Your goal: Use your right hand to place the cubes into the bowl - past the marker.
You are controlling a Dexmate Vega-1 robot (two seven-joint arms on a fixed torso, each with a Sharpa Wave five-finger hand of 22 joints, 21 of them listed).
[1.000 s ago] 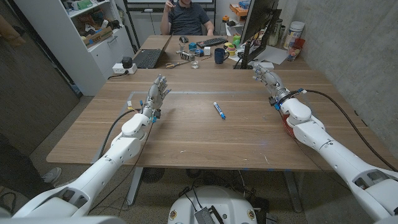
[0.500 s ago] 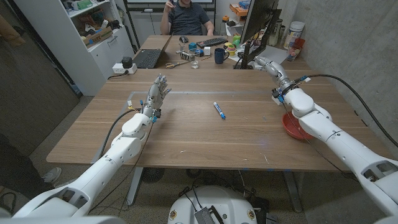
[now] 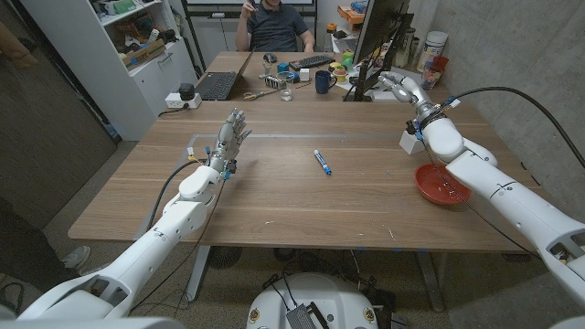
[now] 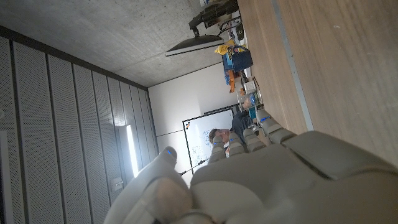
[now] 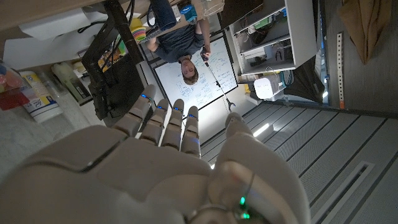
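Note:
A blue-and-white marker (image 3: 322,162) lies near the middle of the wooden table (image 3: 274,196). A red bowl (image 3: 441,184) sits near the table's right edge, beside my right forearm. My right hand (image 3: 402,89) is raised over the far right corner with its fingers stretched out and nothing in them; its palm (image 5: 155,168) fills the lower part of the right wrist view. A small white block (image 3: 409,142) shows next to that wrist; I cannot tell whether it is a cube. My left hand (image 3: 230,133) stands upright at the left with fingers apart, holding nothing.
A black monitor (image 3: 377,37), a dark mug (image 3: 324,82), a laptop (image 3: 218,86) and small clutter stand past the far edge. A person (image 3: 274,23) sits behind them. Jars (image 3: 433,55) stand at the far right. Pale tape lines (image 3: 274,136) mark the wood.
My right arm has swung to the right and back, and its hand has risen toward the far right corner. The red bowl, hidden under the forearm before, now shows. The left arm stayed still.

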